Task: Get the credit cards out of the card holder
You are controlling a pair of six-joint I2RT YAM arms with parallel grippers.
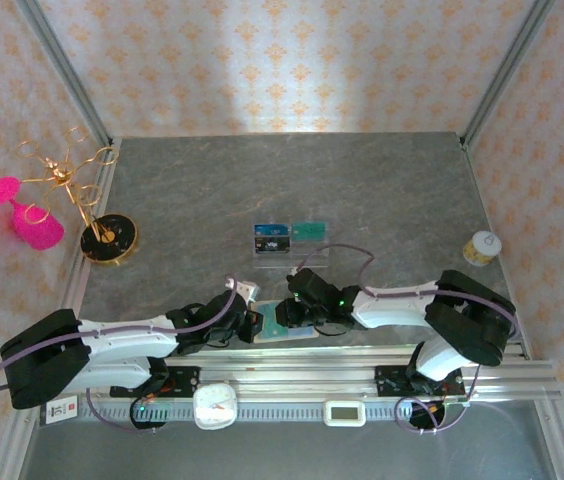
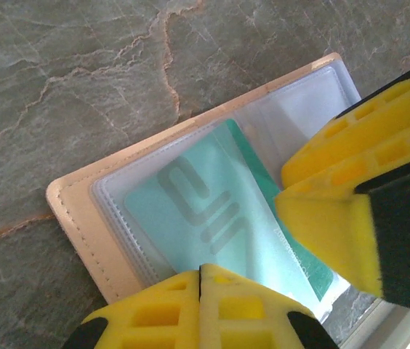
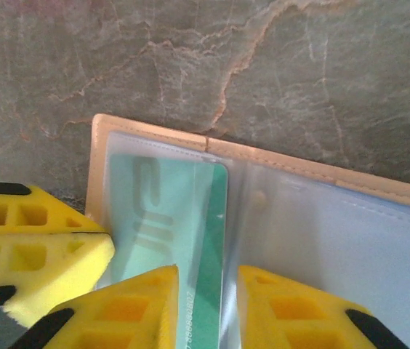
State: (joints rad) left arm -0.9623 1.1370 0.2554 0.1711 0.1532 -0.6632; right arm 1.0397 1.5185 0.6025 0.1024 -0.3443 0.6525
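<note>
We see a grey marbled table (image 1: 382, 190), floral-papered walls (image 1: 292, 60), the card holder (image 2: 81, 218) at its near edge, left gripper (image 2: 200, 275) closed, right gripper (image 3: 206, 282) slightly parted.

The card holder (image 1: 284, 328) lies open and flat on the surface (image 1: 382, 190), at 6 o'clock from its centre. It is tan with stitched edging and has clear sleeves inside. A teal-green card (image 2: 212, 218) sits in one sleeve, apparently partly slid out. At 12 o'clock from the holder, a dark blue card (image 1: 272, 237) and a teal card (image 1: 310, 231) lie side by side.
</note>
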